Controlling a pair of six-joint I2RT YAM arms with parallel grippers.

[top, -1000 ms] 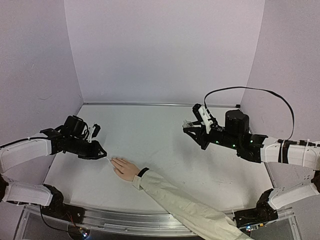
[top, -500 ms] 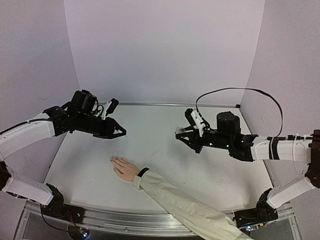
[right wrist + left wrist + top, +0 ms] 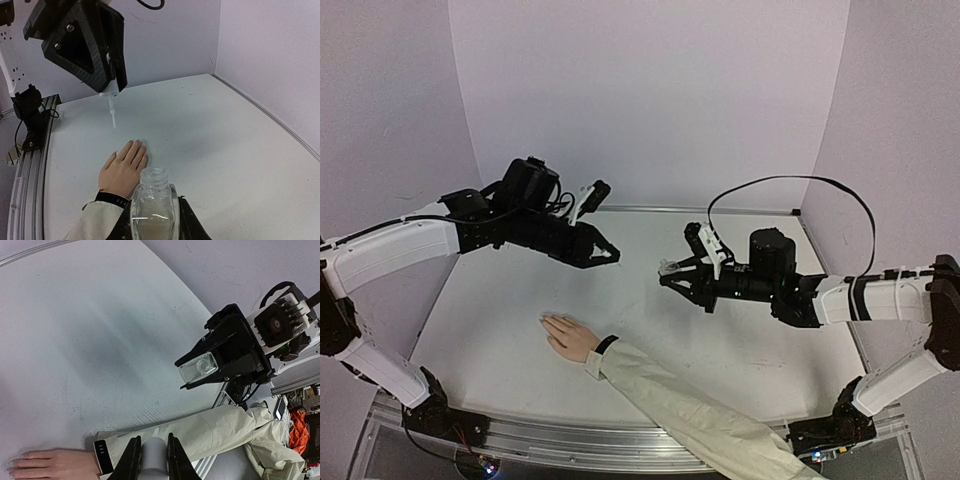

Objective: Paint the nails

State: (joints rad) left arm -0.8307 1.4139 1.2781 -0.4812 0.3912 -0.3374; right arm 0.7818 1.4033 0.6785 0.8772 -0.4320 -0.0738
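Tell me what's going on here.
The left gripper holds a small white-handled brush in the air, across from the open clear glass bottle gripped by the right gripper. A light-skinned hand in a cream sleeve lies flat on the white table below; the brush is clear of its pale nails.

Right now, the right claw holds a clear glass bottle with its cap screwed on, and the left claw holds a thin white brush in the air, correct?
Not quite: the clear glass bottle in the right gripper has no cap; its neck is open, as the right wrist view shows. The left gripper does hold the thin white brush in the air.
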